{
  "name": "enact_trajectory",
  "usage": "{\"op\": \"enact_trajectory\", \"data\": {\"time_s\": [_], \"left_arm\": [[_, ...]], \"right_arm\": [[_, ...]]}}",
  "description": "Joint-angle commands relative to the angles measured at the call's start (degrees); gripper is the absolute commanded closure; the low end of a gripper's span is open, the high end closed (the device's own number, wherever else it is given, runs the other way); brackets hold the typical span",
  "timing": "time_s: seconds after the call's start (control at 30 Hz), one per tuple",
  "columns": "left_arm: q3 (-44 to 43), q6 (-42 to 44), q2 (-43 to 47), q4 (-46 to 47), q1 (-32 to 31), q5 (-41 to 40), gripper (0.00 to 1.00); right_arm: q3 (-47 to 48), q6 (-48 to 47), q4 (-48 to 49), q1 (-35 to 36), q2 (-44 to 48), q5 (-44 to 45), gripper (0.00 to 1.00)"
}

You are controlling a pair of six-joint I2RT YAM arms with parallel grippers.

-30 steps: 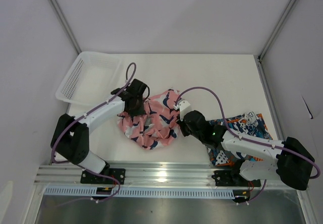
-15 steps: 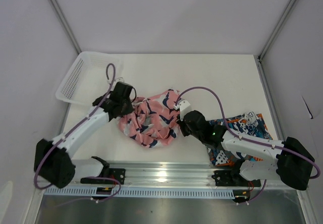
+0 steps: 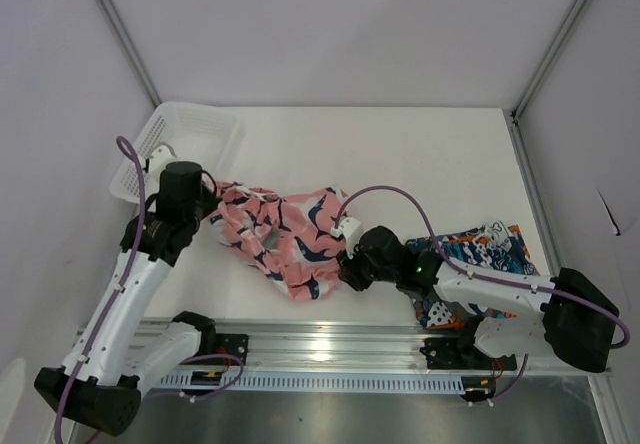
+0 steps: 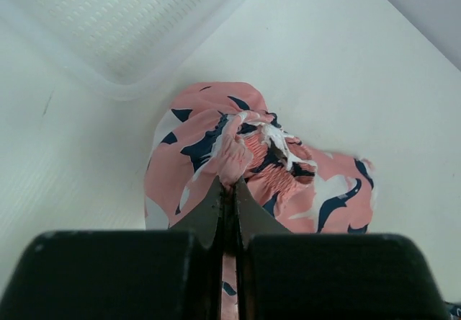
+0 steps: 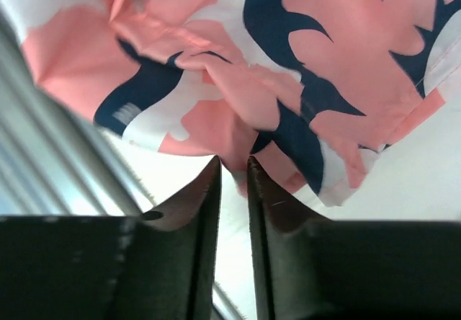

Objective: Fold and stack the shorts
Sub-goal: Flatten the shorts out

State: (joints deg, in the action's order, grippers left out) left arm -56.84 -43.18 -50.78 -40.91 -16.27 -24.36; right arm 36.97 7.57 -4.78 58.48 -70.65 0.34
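white table [image 3: 420,154]: flat matte top, fills middle of top view. plain pale walls on three sides: back wall [image 3: 330,24], left wall [image 3: 50,134], right wall [image 3: 600,144]. grey metal post [image 3: 120,34] at back left corner, second post [image 3: 562,34] at back right corner. aluminium rail [image 3: 330,342] along near table edge. slotted white strip [image 3: 330,379] just below rail. dull metal plate [image 3: 330,419] at bottom of view. light soft, even; bright glare patch on rail.
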Motion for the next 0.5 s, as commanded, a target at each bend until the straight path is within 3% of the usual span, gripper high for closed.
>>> {"op": "enact_trajectory", "data": {"time_s": [0.0, 0.03, 0.13, 0.47], "left_arm": [[-6.52, -0.42, -0.8, -0.31, 2.29, -2.01, 1.0], [-7.23, -0.42, -1.07, -0.49, 2.99, -1.75, 1.0], [-10.48, 0.11, -2.21, 0.03, 5.72, 0.44, 1.0], [-17.69, -0.68, -6.69, 0.21, 7.39, 2.21, 1.0]], "right_arm": [[0.47, -0.54, 0.38, 0.58, 2.09, -10.77, 0.7], [0.3, -0.63, 0.29, 0.85, 2.97, -11.67, 0.6], [-0.67, 0.16, 0.91, 1.11, 4.11, -13.08, 0.43], [-3.83, 6.83, 4.25, 1.2, 2.98, -13.6, 0.42]]}}
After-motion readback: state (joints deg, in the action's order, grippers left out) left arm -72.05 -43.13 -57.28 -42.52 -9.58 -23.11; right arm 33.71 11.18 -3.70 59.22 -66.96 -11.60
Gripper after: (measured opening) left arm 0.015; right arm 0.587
